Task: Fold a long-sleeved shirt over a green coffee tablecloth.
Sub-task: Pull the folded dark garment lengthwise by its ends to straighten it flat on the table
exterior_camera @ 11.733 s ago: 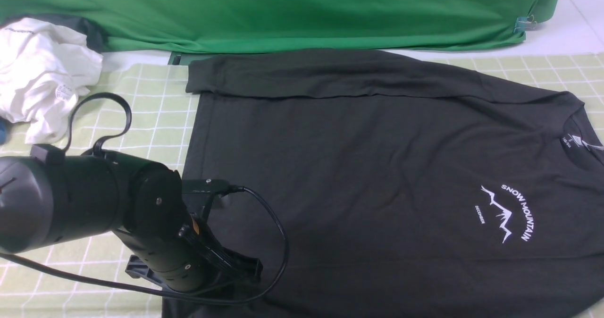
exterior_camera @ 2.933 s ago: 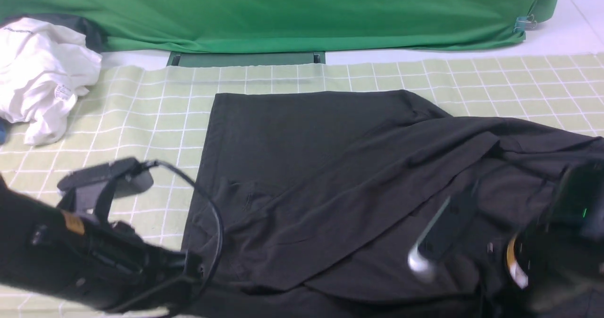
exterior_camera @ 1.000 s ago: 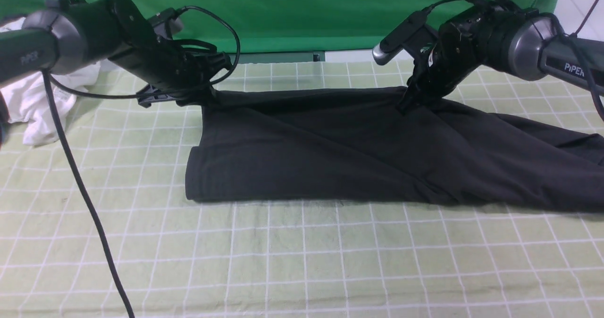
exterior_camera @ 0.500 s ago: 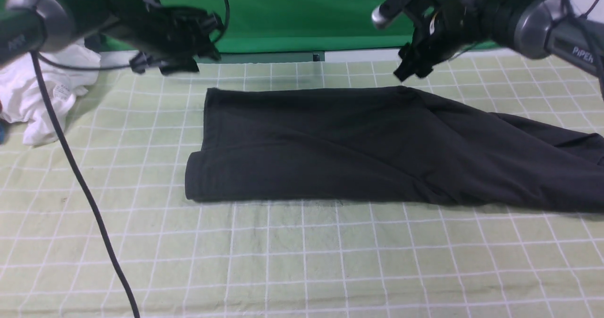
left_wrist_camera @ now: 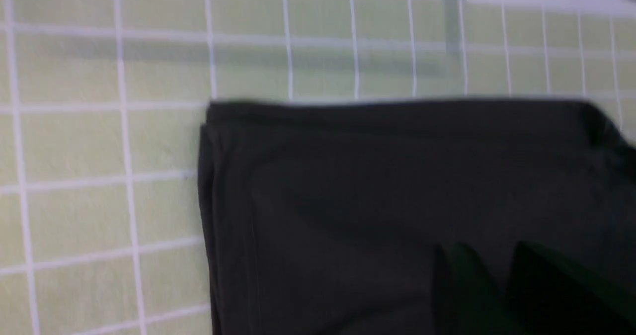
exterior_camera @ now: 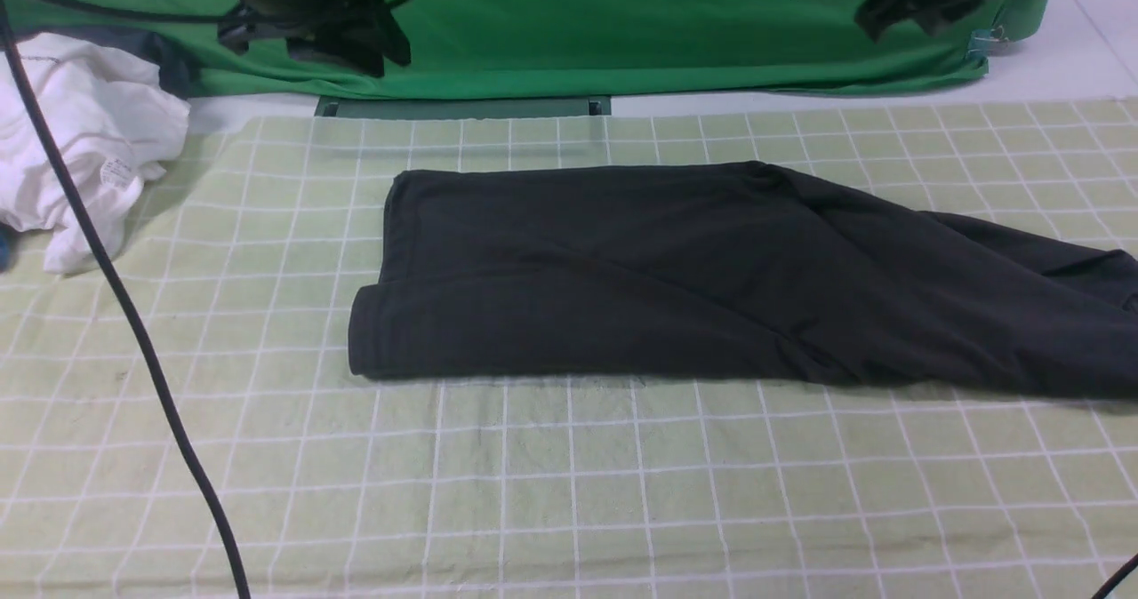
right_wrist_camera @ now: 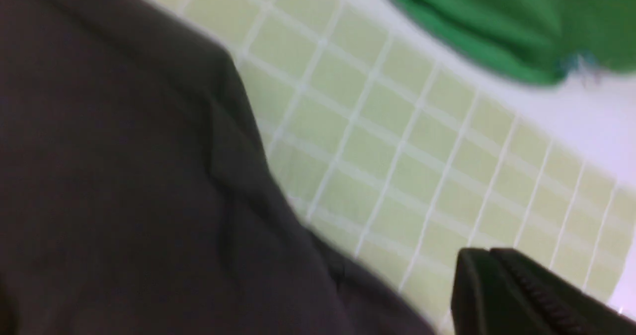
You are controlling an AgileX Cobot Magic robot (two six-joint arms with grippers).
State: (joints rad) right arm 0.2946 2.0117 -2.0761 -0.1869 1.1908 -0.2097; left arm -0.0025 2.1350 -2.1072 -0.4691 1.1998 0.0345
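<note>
The long-sleeved shirt (exterior_camera: 676, 270) lies folded lengthwise into a dark band on the green coffee tablecloth (exterior_camera: 569, 492), its right end running off the view's edge. No print shows. My left gripper (exterior_camera: 378, 48) hangs high over the far left, in front of the backdrop. In the left wrist view it (left_wrist_camera: 497, 255) hovers above the shirt (left_wrist_camera: 372, 201) with a narrow gap between its fingers and nothing in them. My right gripper (exterior_camera: 876, 17) hangs high at the far right. Its tips (right_wrist_camera: 489, 253) are pressed together and empty, above the tablecloth (right_wrist_camera: 397, 141) beside the shirt (right_wrist_camera: 124, 176).
A crumpled white garment (exterior_camera: 71, 137) lies at the far left. A plain bright green cloth (exterior_camera: 622, 21) hangs along the back, held by a clip (exterior_camera: 987, 45). The left arm's black cable (exterior_camera: 151, 359) droops across the left of the tablecloth.
Both grippers let go of the shirt's far edge and rose up and back toward the backdrop. The right jaws have closed and the left ones have narrowed. The shirt lies still.
</note>
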